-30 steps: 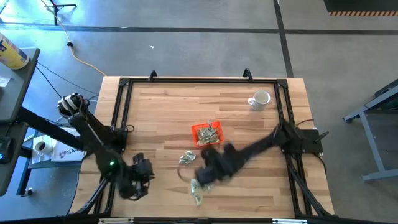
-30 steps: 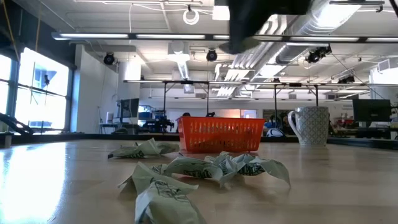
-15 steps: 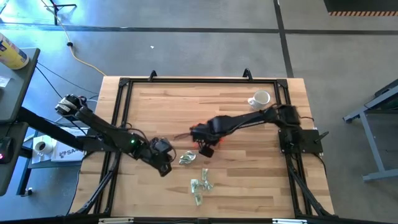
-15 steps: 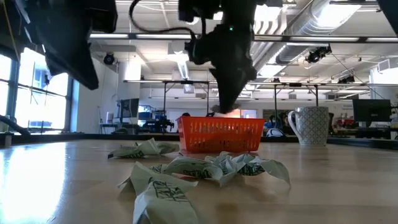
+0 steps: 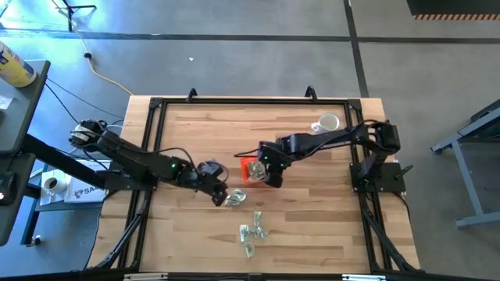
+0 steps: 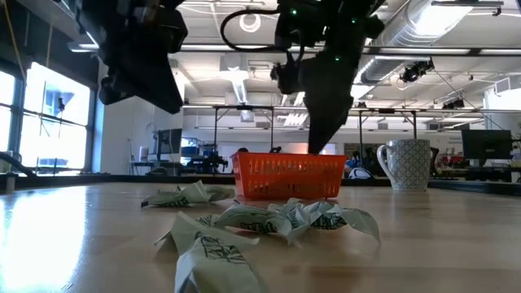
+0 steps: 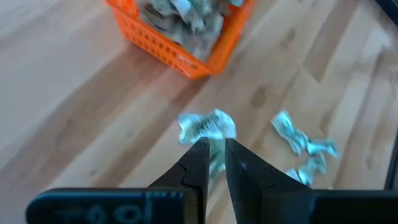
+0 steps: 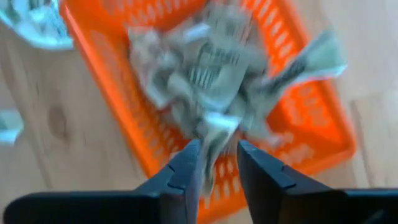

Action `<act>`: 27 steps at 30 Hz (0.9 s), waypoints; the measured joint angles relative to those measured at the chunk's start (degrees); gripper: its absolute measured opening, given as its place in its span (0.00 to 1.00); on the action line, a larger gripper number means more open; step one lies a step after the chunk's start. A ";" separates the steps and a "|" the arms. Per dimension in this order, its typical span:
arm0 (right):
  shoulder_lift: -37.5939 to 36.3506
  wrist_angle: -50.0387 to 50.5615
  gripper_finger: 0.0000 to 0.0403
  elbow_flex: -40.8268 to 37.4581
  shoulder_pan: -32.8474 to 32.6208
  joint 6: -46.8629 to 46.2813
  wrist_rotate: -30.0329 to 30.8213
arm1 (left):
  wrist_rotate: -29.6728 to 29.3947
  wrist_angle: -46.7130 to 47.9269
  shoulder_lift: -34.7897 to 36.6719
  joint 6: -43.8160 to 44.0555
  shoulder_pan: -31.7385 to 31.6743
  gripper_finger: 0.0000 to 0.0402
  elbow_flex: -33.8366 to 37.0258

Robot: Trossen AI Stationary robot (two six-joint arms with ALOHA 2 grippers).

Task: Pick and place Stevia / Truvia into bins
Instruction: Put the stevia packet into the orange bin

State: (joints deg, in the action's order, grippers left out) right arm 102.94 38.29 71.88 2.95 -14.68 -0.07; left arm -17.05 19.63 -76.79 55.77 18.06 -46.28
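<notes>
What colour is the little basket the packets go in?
Orange. The tray shows best in the right wrist view.

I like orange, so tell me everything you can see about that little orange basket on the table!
The orange basket is a small, shallow rectangular tray that looks like plastic, with low walls full of little slots. It sits flat on the wooden table, near its middle. Inside lies a crumpled pile of pale green and white sachets. The right gripper hangs just above it, fingers slightly apart around a sachet. More sachets lie on the table beside it, and a white mug stands farther off.
</notes>
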 joint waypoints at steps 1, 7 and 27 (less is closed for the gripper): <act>0.02 -1.40 0.24 -0.21 0.13 0.10 0.04 | -0.01 -0.02 0.00 0.00 -0.45 0.21 0.00; 0.19 -2.47 0.18 -0.35 1.65 -0.07 5.86 | 1.08 -0.05 0.00 0.00 -1.98 0.21 0.00; 3.80 -7.95 0.12 0.88 2.97 -3.30 -0.18 | 0.26 1.97 0.00 -0.79 -1.94 0.21 0.00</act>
State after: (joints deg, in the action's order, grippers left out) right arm 106.74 30.34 72.76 5.92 -17.98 -0.26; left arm -16.79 21.61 -76.79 54.98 16.12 -46.28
